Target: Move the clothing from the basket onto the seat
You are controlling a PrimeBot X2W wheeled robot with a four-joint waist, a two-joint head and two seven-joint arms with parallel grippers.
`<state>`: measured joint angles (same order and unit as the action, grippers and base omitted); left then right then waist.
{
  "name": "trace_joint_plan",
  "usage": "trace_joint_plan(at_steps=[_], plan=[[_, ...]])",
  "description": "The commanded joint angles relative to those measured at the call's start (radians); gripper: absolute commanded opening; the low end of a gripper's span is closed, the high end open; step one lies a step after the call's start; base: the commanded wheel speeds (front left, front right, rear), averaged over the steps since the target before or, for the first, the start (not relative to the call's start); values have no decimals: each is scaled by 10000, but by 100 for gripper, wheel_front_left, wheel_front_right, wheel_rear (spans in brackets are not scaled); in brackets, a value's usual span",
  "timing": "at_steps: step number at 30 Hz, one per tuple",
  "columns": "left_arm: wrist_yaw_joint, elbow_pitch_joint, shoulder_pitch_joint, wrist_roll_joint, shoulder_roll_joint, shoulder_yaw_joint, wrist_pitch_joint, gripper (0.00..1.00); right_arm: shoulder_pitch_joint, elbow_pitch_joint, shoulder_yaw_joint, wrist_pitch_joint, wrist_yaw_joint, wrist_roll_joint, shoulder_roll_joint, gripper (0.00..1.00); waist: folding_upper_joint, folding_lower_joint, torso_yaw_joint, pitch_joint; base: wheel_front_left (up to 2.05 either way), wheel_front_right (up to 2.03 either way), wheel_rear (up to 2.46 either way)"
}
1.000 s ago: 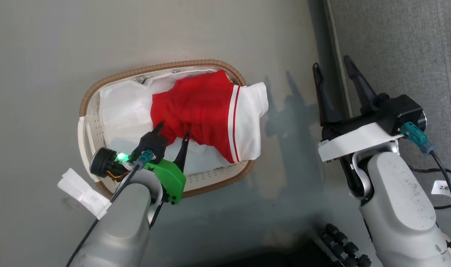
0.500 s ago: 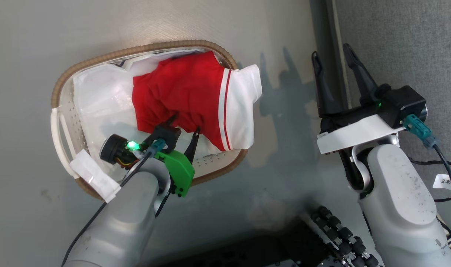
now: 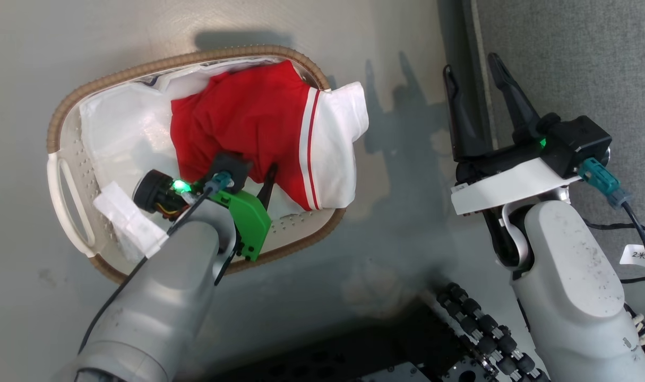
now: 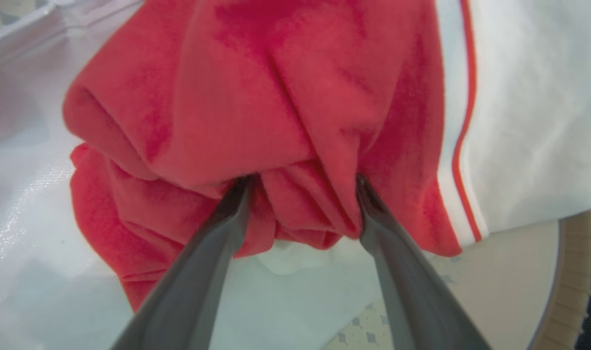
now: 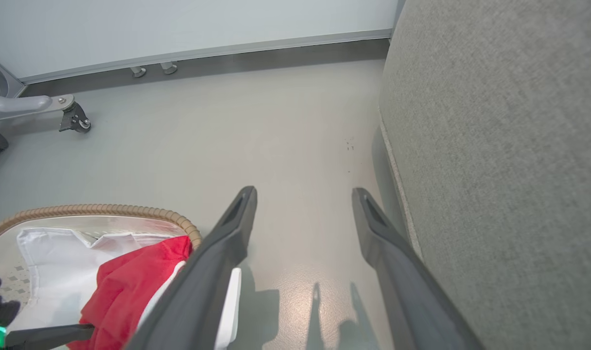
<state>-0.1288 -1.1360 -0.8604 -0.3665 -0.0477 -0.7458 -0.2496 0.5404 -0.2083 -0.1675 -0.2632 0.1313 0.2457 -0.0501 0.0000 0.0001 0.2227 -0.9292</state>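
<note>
**Left gripper in the red cloth, right gripper idle by the seat**

My left gripper (image 3: 256, 170) reaches down into the basket (image 3: 142, 69), which stands on the grey floor (image 3: 62, 42). In the left wrist view its two fingers are spread apart, and their tips are pressed into the folds of the clothing (image 4: 276, 87). A bunched ridge of red fabric sits in the gap between them. The jaws are not closed on it, so I have nothing pinched.

The clothing (image 3: 248, 116) lies in the half of the basket nearer the seat (image 3: 566, 53). It is a crumpled red garment with a white panel edged by a thin red stripe. That panel drapes over the brown woven rim and hangs outside the basket. Under the garment, a plain white cloth (image 3: 120, 127) covers the rest of the basket's inside.

My right gripper (image 3: 472, 63) hovers over the floor between the basket and the seat, near the seat's edge. Its fingers are wide apart and hold nothing. In the right wrist view the right gripper (image 5: 303, 192) points along the bare floor (image 5: 227, 136). The seat's grey woven side (image 5: 509, 146) rises on the right of that view, and the basket rim (image 5: 105, 210) and red cloth (image 5: 125, 287) show at the lower left.
</note>
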Motion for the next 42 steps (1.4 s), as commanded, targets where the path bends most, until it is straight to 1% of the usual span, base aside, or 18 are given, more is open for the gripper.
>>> trace_joint_plan(at_steps=[1, 7, 11, 12, 13, 14, 20, 26, 31, 37, 42], plan=[[-15, -55, -345, -148, -60, -87, 40, 100, 58, 44, 35, -23, -10, 6, -27, 100, 0, -1, 10, -97, 0, 0, 0], [222, -269, -744, -659, -59, -396, 348, 100, 143, 95, 53, -21, -10, -37, -26, 100, 0, -1, -7, -285, 0, 0, 0], [325, -337, -965, -1047, -62, -532, 336, 100, 208, 116, 17, -23, -10, -55, -26, 100, 0, -1, -2, -371, 0, 0, 0], [335, -357, -983, -1082, -62, -572, 316, 91, 217, 111, 12, -23, -12, -56, -26, 100, 0, -1, -1, -378, 0, 0, 0], [335, -383, -1018, -1134, -60, -652, 301, 36, 225, 98, 8, -23, -10, -47, -26, 100, 0, -1, 1, -382, 0, 0, 0], [331, -397, -1052, -1199, -60, -701, 276, 0, 228, 84, 6, -23, -10, -44, -26, 100, 0, -1, 0, -379, 0, 0, 0], [257, -550, -937, -1603, -62, -1019, 196, 0, 135, -65, 30, -23, -10, -1, -26, 100, 0, -1, -34, -119, 0, 0, 0], [239, -427, -570, -1987, -62, -1280, 35, 0, -152, -250, 204, -23, -10, -227, -29, 100, 0, -1, -357, 523, 0, 0, 0], [195, -335, -31, -2305, -57, -1529, -71, 0, -374, -433, 259, -23, -10, -386, -33, 100, 0, -1, -665, 1337, 0, 0, 0], [202, -142, 802, -2761, -51, -1721, -162, 0, -795, -768, 211, -23, -10, -459, -42, 100, 0, -1, -1041, 2576, 0, 0, 0], [334, 224, 1365, -2971, -51, -1724, -156, 0, -1122, -996, 179, -23, -10, -477, -41, 100, 0, -1, -1252, 3459, 0, 0, 0]])
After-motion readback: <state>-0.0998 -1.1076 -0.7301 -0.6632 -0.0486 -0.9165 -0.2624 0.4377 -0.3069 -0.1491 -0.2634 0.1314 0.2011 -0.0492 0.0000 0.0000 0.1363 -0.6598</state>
